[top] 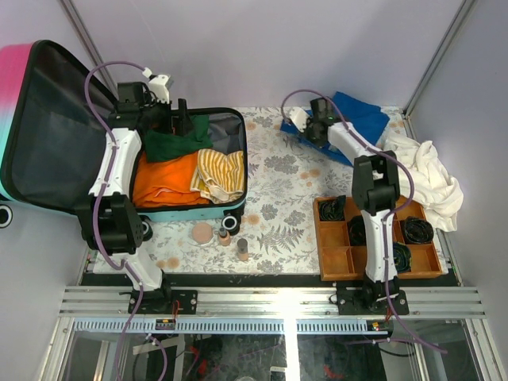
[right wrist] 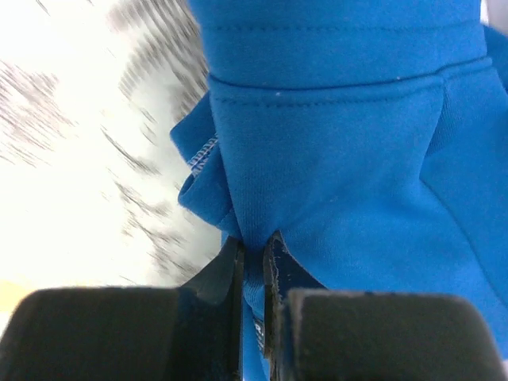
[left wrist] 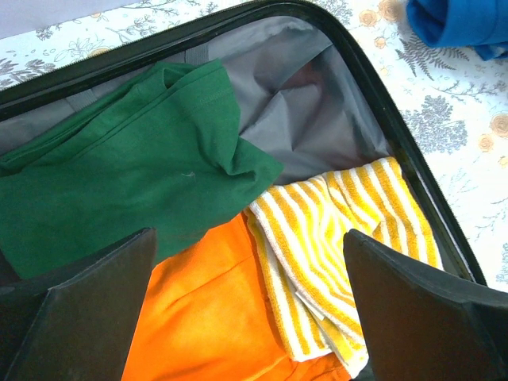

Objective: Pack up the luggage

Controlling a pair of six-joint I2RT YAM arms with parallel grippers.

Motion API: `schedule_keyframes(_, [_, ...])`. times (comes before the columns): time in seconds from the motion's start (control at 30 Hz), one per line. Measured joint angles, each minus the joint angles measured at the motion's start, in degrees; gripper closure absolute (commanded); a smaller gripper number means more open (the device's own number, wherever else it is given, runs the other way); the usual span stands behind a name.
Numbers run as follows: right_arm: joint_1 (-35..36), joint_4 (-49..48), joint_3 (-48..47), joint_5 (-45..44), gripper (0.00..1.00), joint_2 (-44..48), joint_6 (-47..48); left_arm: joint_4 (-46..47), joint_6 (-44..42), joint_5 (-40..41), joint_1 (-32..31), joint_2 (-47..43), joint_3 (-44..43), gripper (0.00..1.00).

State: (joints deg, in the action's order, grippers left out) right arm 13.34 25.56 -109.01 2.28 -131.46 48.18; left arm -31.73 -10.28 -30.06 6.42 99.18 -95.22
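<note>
The luggage lies open at the left, its pink-to-teal lid raised. Inside lie a green garment, an orange garment and a yellow-striped towel; all three also show in the left wrist view: green, orange, towel. My left gripper hovers over the luggage's far end, open and empty, its fingers wide apart. My right gripper is shut on a fold of a blue garment at the table's far side.
A brown wooden compartment tray with black cable coils stands at the front right. A white cloth lies heaped at the right. A pink disc and small bottles sit in front of the luggage.
</note>
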Motion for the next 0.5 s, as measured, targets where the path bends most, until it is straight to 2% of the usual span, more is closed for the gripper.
schedule_keyframes(0.17, [6.9, 2.4, -7.5, -0.1, 1.00, -2.0, -16.9, 0.1, 2.8, -0.4, -0.5, -0.3, 0.0, 0.01])
schedule_keyframes(0.2, [8.1, 3.4, -10.3, 0.2, 0.97, -3.1, -20.9, 0.1, 3.4, -0.4, -0.7, -0.3, 0.0, 0.01])
schedule_keyframes(0.23, [9.1, 4.4, -13.7, 0.9, 0.86, -4.5, -24.8, 0.1, 4.0, -0.4, -1.0, -0.3, 0.0, 0.01])
schedule_keyframes(0.3, [10.4, 5.9, -19.4, 3.3, 0.53, -7.0, -30.9, 0.2, 5.0, -0.2, -2.1, -0.3, 0.1, 0.01])
schedule_keyframes(0.37, [10.8, 6.0, -22.9, 7.7, 0.31, -8.3, -36.2, 0.3, 5.7, 0.3, -3.5, -0.3, 0.1, 0.01])
schedule_keyframes(0.43, [10.6, 5.9, -23.0, 12.5, 0.23, -7.6, -38.7, 0.3, 6.1, 0.8, -5.6, -0.3, 0.2, 0.01])
schedule_keyframes(0.5, [10.0, 5.5, -21.9, 15.5, 0.24, -6.3, -39.0, 0.5, 6.4, 1.3, -7.4, -0.3, 0.3, 0.01])
